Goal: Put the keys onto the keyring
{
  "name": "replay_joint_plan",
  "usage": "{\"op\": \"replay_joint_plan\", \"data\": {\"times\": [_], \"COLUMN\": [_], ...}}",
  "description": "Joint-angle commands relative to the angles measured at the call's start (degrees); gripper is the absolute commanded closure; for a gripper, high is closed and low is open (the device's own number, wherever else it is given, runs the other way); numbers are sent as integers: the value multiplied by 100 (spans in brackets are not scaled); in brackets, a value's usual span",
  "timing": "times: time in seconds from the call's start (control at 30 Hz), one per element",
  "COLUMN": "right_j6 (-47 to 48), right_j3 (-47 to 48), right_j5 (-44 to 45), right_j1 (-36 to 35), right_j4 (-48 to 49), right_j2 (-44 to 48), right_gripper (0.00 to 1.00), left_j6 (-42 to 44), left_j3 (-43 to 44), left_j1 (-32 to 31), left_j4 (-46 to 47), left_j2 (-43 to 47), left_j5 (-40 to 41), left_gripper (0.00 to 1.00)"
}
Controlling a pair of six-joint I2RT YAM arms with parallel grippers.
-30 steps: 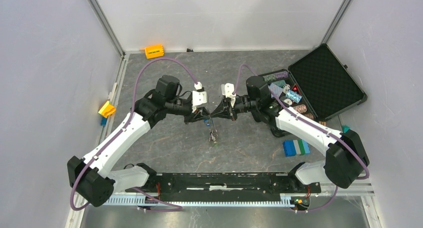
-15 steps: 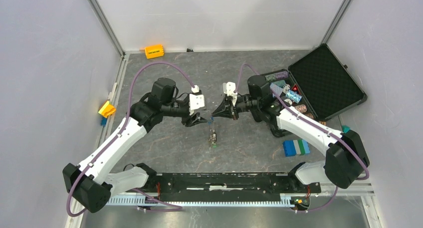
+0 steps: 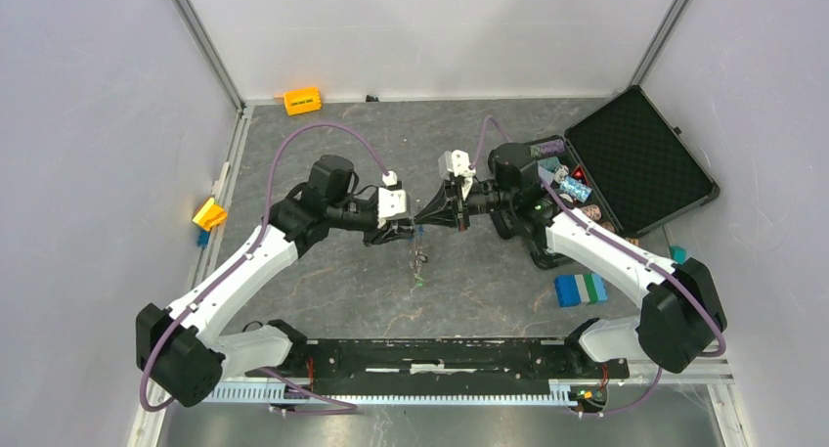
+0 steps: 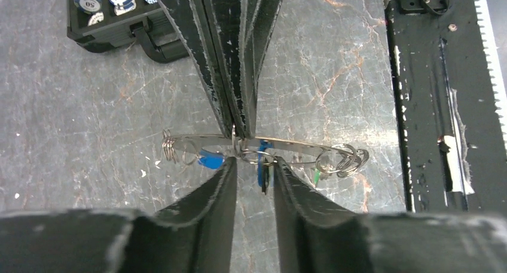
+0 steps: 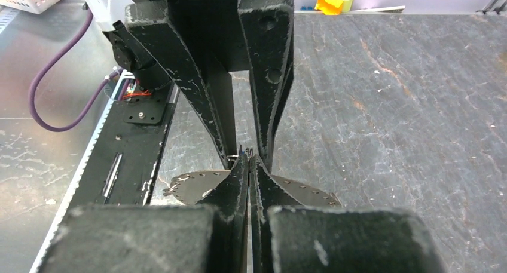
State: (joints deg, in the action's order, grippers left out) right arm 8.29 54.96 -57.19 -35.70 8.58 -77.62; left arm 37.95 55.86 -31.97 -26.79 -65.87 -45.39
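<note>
The keyring (image 4: 299,147), a thin silvery ring pierced with holes, hangs above the table; in the left wrist view it is edge-on. My right gripper (image 5: 248,159) is shut on its rim, and the ring (image 5: 191,186) shows on both sides of the closed fingers. Keys hang from it on small split rings: two with a blue tag (image 4: 209,160) (image 4: 263,168) and one with a green tag (image 4: 315,176). My left gripper (image 4: 254,163) is open, its tips just under the ring, with the middle blue-tagged key in the gap. In the top view both grippers (image 3: 409,230) (image 3: 422,219) meet at mid-table.
An open black case (image 3: 626,168) with striped chips (image 3: 567,188) lies at the right. A blue-green-white block (image 3: 581,289) sits near the right arm. An orange block (image 3: 302,101) and a yellow one (image 3: 209,213) lie along the back and left edges. The black rail (image 3: 440,354) runs along the front.
My left gripper drew back to the left and opened, then came back in under the keyring. The right gripper kept its hold and shifted slightly up.
</note>
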Motion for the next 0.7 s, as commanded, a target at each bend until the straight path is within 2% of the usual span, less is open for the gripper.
{"op": "replay_joint_plan", "data": {"times": [0.0,0.2,0.3,0.4,0.67], "right_j6": [-282,-741,-1169,-1570,-2483], "right_j3": [186,-135,-329,-491,-818], "right_j5": [-205,-243,-247,-266,-281], "right_j1": [59,110,151,182,189], "right_j4": [532,1213,1715,2216,3448], "right_j2": [218,278,298,307,173], "right_gripper": [100,100,100,100,100], "left_j6": [99,-73,-499,-957,-1301], "left_j3": [109,-23,-186,-395,-457], "left_j1": [5,5,5,1,-27], "left_j4": [320,435,880,1428,1764], "left_j2": [-76,12,123,231,165], "left_j5": [-324,-441,-527,-550,-605], "left_gripper": [71,83,93,98,98]}}
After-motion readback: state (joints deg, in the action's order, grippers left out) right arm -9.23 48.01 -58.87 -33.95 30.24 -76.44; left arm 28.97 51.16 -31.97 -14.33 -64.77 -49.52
